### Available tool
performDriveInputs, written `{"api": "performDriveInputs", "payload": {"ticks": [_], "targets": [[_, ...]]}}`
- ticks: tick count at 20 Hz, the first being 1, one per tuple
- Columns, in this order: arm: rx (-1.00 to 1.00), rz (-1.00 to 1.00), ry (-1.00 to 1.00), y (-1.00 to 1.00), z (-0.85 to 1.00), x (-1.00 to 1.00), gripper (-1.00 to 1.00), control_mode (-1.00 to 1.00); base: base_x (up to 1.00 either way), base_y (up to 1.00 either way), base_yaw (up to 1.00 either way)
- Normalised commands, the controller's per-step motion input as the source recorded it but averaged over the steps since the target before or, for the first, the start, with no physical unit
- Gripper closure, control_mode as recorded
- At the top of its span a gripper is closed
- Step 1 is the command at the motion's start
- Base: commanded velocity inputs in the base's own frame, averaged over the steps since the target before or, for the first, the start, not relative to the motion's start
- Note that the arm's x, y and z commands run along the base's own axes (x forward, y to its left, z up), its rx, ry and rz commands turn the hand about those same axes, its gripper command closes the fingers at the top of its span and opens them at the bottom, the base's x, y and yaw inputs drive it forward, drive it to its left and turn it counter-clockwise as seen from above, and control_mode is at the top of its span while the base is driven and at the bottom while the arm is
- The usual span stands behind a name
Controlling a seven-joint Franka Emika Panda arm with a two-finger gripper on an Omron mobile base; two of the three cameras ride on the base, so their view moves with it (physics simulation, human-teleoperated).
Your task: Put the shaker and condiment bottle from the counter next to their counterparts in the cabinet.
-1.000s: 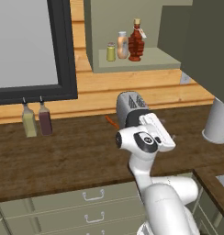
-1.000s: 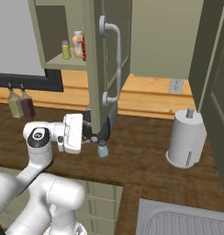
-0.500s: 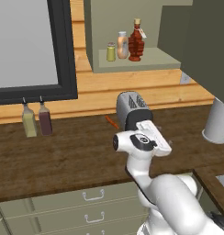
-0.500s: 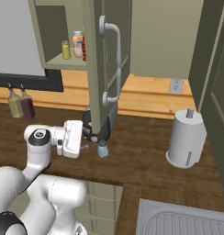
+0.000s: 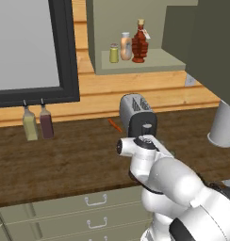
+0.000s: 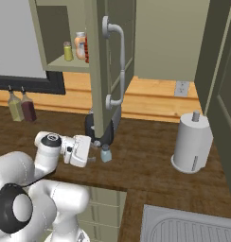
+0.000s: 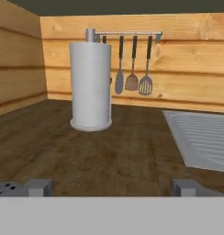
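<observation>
Worktop (image 5: 65, 164), dark wood grain: toaster (image 5: 135, 113) at centre; paper-towel roll (image 5: 223, 123) at 3 o'clock; shaker (image 6: 106, 153) before the toaster. Cabinet shelf (image 5: 159, 63): yellow-green shaker (image 5: 114, 53), orange bottle (image 5: 126, 46), condiment bottle (image 5: 140, 42).

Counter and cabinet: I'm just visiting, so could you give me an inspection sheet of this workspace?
Surface: counter, dark wood.
Job's things: red bottle stands on the cabinet shelf beside the orange bottle and yellow-green shaker; blue-grey shaker stands on the counter, close to the gripper.
Clutter: toaster, paper roll, two bottles by the wall, a small orange item left of the toaster.
Grippers: gripper open, holding nothing, low over the counter, facing the paper roll.
Cables: nothing seen.
Surroundings: cabinet door open; sink drainer; utensils on a wall rail.
</observation>
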Motion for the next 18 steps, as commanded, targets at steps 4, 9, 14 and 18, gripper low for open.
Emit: {"api": "performDriveInputs", "payload": {"ticks": [4, 9, 14, 18], "targets": [[0.03, 0.01, 0.02, 0.00, -0.05, 0.02, -1.00, -1.00, 0.00, 0.00, 0.00], [0.00, 0.30, -0.04, 0.00, -0.34, 0.00, -1.00, -1.00, 0.00, 0.00, 0.00], [0.00, 0.43, -0.04, -0.23, -0.38, 0.00, -1.00, -1.00, 0.00, 0.00, 0.00], [0.00, 0.14, 0.04, -0.20, -0.25, 0.00, -1.00, -1.00, 0.00, 0.00, 0.00]]}}
